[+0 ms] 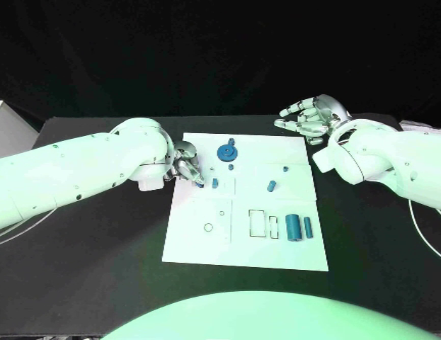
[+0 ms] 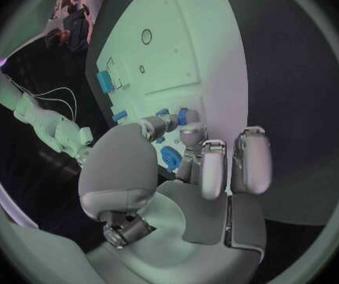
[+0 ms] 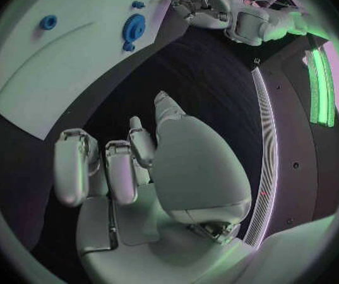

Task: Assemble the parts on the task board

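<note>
left hand (image 1: 185,164) sat at the white task board's (image 1: 249,248) left edge, fingertips pinching a small blue peg (image 2: 182,116) right over the board. right hand (image 1: 310,117) hung above the black bench (image 1: 98,283) off the board's far right corner, fingers loosely apart, holding nothing. round blue gear (image 1: 226,153) stood near the left hand.
</note>
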